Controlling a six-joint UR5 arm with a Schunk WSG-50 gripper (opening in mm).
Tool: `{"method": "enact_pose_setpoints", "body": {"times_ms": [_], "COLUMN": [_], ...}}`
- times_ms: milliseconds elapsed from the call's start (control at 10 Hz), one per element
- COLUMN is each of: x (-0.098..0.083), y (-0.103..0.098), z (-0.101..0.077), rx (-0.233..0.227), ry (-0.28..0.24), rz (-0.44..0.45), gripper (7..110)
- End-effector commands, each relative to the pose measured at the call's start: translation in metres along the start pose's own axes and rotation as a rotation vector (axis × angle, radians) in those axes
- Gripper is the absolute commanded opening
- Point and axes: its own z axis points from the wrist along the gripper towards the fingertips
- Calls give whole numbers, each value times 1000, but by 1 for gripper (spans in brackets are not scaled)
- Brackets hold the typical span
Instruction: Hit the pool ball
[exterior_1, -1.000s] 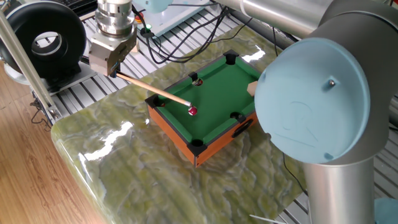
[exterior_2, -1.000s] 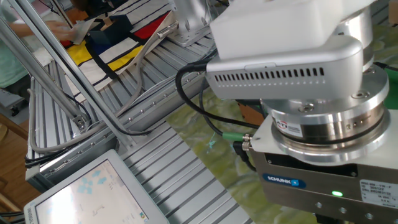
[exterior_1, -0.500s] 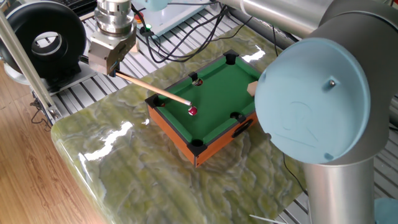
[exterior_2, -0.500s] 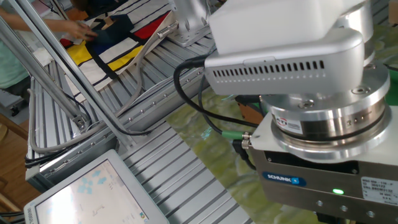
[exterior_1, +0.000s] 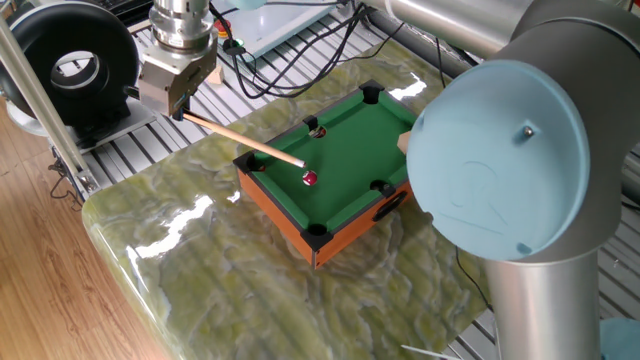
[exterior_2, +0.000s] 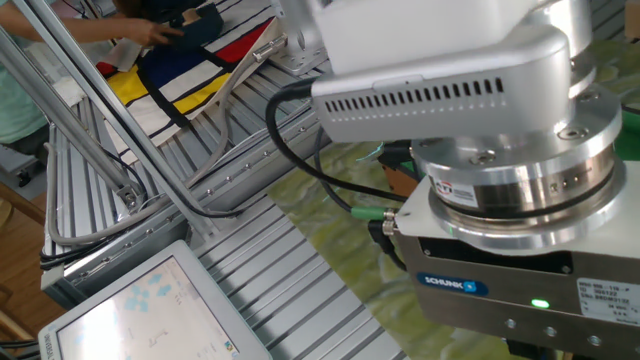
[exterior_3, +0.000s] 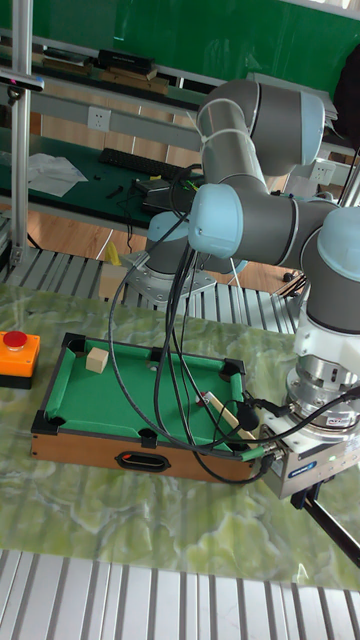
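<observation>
**Cue stays poised before the strike**

On the marbled worktop, the miniature pool table sits mid-frame. The end effector, clamped on the wooden cue, has shifted slightly toward the upper left. The pool ball rests unmoved on the felt, just beyond the cue tip.
</observation>
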Motion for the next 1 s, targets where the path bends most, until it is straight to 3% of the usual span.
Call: {"method": "enact_pose_setpoints", "body": {"times_ms": [0, 300, 600, 900], "x": [1, 45, 48, 32], "y": [1, -38, -30, -13], "z": [-3, -10, -9, -5], "rx": [-10, 150, 117, 48], "ry": [6, 183, 196, 129], "rz": [5, 22, 39, 21], "gripper": [7, 7, 7, 7]}}
